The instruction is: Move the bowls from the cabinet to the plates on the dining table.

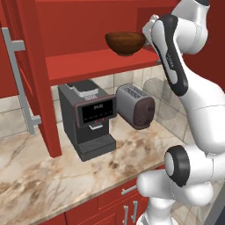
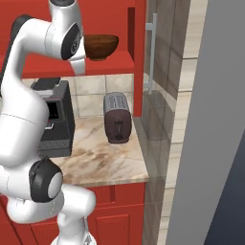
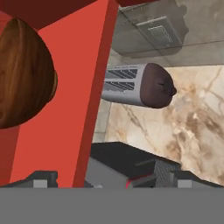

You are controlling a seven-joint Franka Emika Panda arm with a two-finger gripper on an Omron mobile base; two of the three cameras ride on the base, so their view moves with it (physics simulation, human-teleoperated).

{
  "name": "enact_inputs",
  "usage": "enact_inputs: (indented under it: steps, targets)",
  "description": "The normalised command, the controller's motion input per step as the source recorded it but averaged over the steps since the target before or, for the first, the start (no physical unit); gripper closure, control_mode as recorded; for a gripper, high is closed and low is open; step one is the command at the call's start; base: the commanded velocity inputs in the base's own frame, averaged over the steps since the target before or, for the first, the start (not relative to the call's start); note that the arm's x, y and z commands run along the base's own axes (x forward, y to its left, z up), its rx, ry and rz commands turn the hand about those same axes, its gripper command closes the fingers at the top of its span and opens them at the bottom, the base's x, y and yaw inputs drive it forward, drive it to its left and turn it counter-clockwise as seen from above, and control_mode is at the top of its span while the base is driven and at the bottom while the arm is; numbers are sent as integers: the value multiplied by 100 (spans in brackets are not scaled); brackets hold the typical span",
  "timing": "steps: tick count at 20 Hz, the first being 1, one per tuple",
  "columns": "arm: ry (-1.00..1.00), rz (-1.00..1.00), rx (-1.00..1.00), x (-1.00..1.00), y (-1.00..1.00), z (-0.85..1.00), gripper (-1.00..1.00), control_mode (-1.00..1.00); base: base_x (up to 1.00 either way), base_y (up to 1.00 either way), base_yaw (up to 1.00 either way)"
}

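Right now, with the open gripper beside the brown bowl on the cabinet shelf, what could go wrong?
1. The brown bowl sits near the front edge of the red shelf; a sideways push from the hand might slide it off, probably onto the toaster or the coffee machine below.
2. In the hand view the shelf edge lies between the fingertips, the bowl off to one side; closing now would probably miss the bowl.

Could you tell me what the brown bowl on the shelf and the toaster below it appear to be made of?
The brown bowl looks like glossy polished wood: the hand view shows streaked grain, though glazed ceramic is possible. The toaster looks like brushed grey metal along its slotted body, with dark brownish end panels, perhaps plastic.
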Motion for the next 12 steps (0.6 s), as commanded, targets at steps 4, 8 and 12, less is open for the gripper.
enact_inputs:
  steps: [4, 8, 12]
  targets:
    - [-4, -9, 2, 31, 0, 14, -100, -100, 0, 0, 0]
    - [-10, -8, 2, 36, 0, 3, -100, -100, 0, 0, 0]
    - [-17, -4, 5, 43, 0, 0, -100, -100, 0, 0, 0]
